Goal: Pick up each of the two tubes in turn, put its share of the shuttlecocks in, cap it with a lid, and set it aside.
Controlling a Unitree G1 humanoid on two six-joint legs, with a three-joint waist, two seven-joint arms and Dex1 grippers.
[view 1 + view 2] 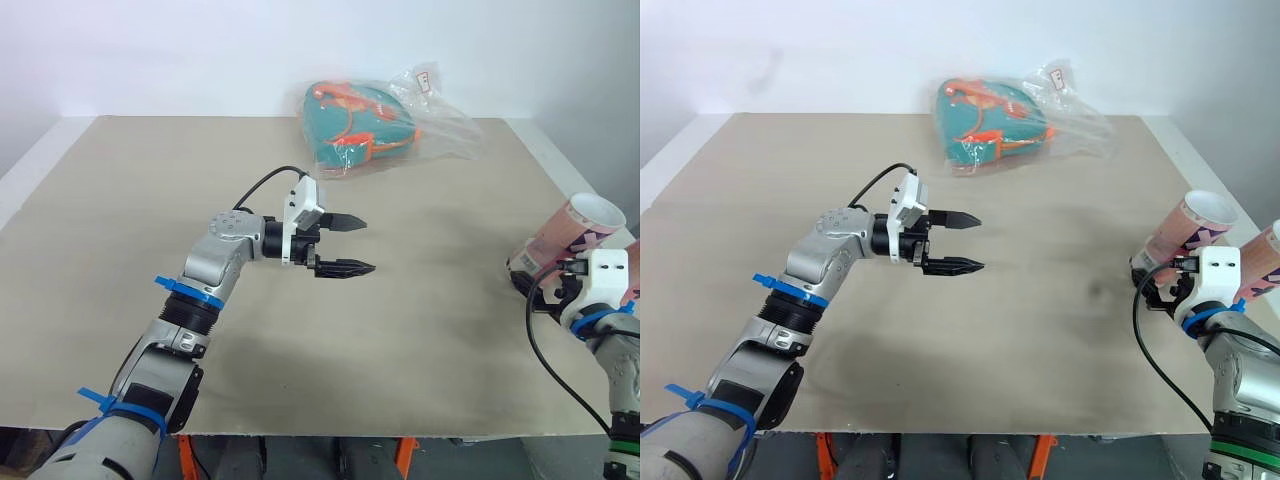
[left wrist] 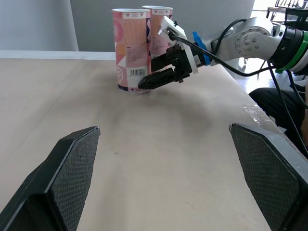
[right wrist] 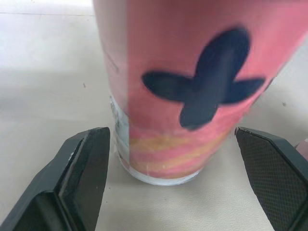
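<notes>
Light was bright, even and diffuse, from above, with no hard shadows. The bench (image 1: 450,330) was evenly lit, with only a soft grey shadow under the left tool (image 1: 365,246) and its arm. The wall beyond that tool was washed out near white. Glare spots sat on the plastic bag (image 1: 440,125) past it. Head views were sharp, with no clear edge distortion. In the left wrist view the near fingers (image 2: 57,187) looked soft, the scene ahead was sharp, and a bright patch far ahead was blown out. The tube (image 3: 192,62), close before the right tool (image 3: 172,144), was blurred, its dark mark fuzzy-edged.
</notes>
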